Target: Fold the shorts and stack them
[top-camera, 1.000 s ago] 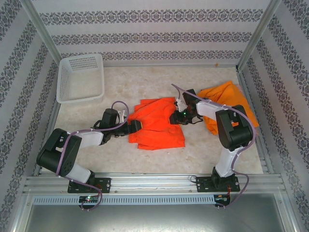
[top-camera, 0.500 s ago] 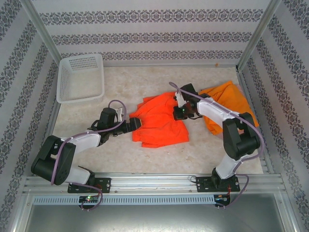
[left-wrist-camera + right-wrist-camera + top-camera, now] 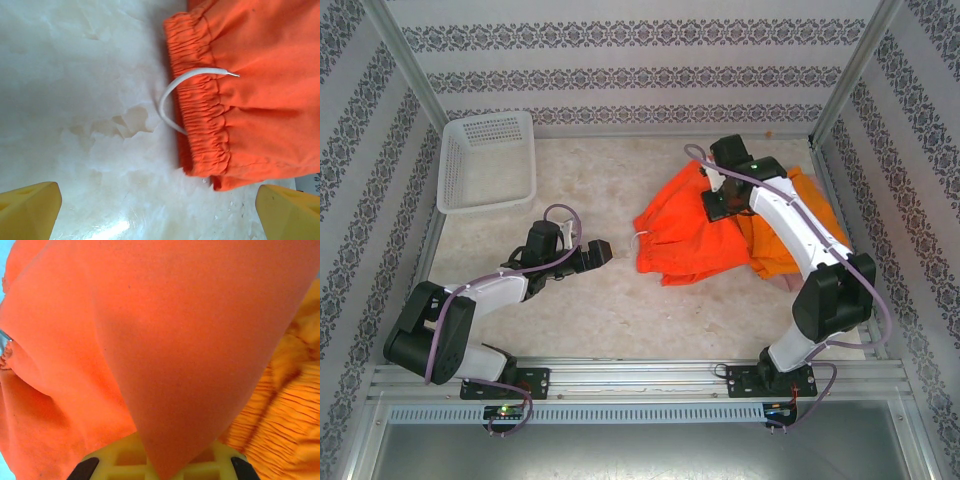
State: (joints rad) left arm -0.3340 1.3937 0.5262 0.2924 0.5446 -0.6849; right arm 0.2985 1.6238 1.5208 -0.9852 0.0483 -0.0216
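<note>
Yellow fingers (image 3: 120, 460) of the right pincer (image 3: 724, 205) are pinched tight on a fold of the red-orange shorts (image 3: 685, 235). The cloth hangs from the tips and hides most of what is under it. This pair lies crumpled in the middle of the table (image 3: 620, 310), lifted at its far end. Its right side rests on the edge of the lighter orange shorts (image 3: 805, 210) by the right wall. The right arm stretches over that lighter pair and covers part of it.

The left pincer (image 3: 603, 250) is spread wide with nothing in it. It sits low over the bare table and points at the stretchy waistband (image 3: 200, 110) of the red-orange pair, close but not touching. A white cord (image 3: 172, 95) loops out of the waistband onto the table.

Far off in the back left corner sits a white basket (image 3: 485, 160) full of little holes, well apart from both pairs.
</note>
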